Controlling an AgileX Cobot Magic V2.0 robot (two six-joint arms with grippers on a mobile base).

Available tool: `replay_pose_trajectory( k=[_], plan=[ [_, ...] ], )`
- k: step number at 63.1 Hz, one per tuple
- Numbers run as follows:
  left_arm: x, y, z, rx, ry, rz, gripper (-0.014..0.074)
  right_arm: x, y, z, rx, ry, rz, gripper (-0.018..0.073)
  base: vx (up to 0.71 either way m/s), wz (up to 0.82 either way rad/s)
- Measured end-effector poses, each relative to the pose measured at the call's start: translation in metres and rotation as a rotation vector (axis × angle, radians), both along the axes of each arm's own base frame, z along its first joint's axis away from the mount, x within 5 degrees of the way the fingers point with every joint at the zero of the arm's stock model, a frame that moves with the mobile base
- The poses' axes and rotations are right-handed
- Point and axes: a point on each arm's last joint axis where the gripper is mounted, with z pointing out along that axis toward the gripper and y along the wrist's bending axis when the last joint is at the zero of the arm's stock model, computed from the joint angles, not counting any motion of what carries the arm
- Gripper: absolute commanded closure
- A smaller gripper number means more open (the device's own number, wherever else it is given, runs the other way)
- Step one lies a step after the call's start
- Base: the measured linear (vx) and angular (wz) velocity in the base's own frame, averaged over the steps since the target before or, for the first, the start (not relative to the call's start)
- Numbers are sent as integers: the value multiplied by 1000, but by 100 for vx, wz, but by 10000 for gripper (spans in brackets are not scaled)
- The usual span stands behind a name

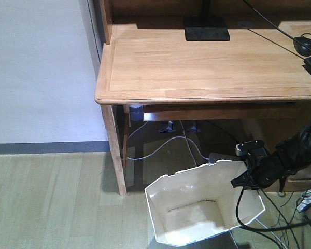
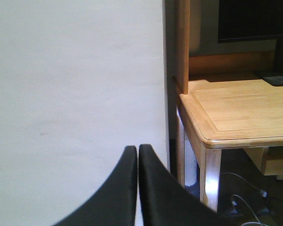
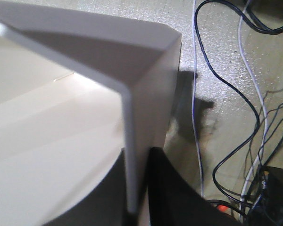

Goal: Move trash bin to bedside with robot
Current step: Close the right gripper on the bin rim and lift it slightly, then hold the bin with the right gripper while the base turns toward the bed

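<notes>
The trash bin point(image 1: 197, 199), the only one, hangs from the right gripper above the floor point(image 1: 52, 197) in front of the desk; no bed shows. It looks light, thin-walled and slick, likely to flex, so the rim is the handhold. The right jaws straddle its right rim wall, seemingly pinched onto it. The left jaws are closed, empty. One tabletop, several loose cables point(image 1: 166, 142).

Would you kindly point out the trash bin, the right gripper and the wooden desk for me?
trash bin point(image 1: 194, 189), exterior front view, on its cream inner back wall.
right gripper point(image 3: 134, 207), right wrist view, midway between the dark fingers straddling the bin wall.
wooden desk point(image 1: 207, 67), exterior front view, on the bare desktop.
</notes>
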Motion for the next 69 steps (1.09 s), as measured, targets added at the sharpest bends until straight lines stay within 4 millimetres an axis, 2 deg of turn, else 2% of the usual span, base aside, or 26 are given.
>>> replay_pose_trajectory(
  k=[11,69],
  plan=[
    [0,0,0,0,0,0,603,-1,0,11,-2,-18,12,566,0,0],
    [0,0,0,0,0,0,603,-1,1,11,10,-16,10,566,-1,4]
  ],
)
